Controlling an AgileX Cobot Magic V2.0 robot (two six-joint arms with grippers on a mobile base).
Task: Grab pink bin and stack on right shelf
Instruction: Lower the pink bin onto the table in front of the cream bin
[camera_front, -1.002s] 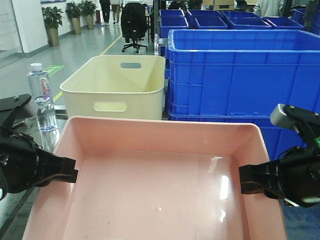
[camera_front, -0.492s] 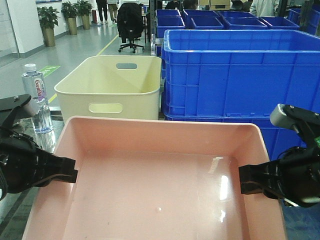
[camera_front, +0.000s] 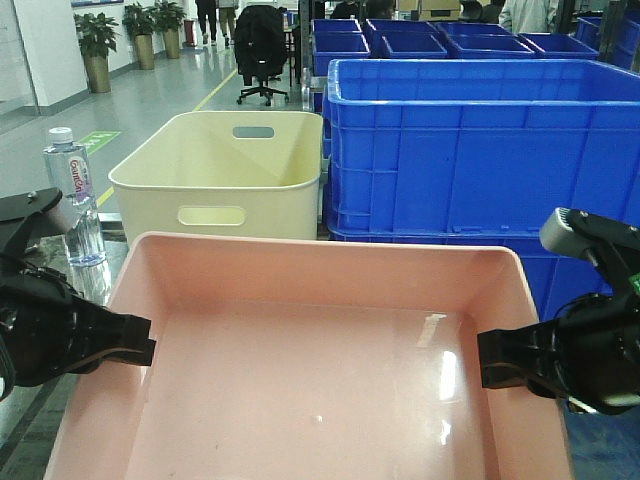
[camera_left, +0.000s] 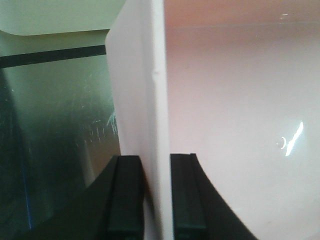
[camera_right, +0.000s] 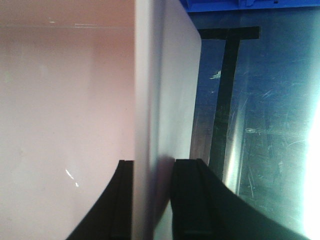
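Observation:
The pink bin fills the lower front view, wide, shallow and with nothing inside. My left gripper is shut on its left wall, one finger inside and one outside. My right gripper is shut the same way on its right wall. The left wrist view shows the left gripper pinching the pale wall of the pink bin. In the right wrist view the right gripper clamps the pink bin. The dark glossy right shelf lies beside and below the bin, and the shelf shows on the left too.
A cream bin with handle slots stands just beyond the pink bin. Tall blue crates rise at the back right. A water bottle stands on the shelf at the left. An office chair is far down the aisle.
The cream bin, bottle and blue crates slid a little left in the view a second ago, then held still. Both grippers stay shut on the pink bin's walls.

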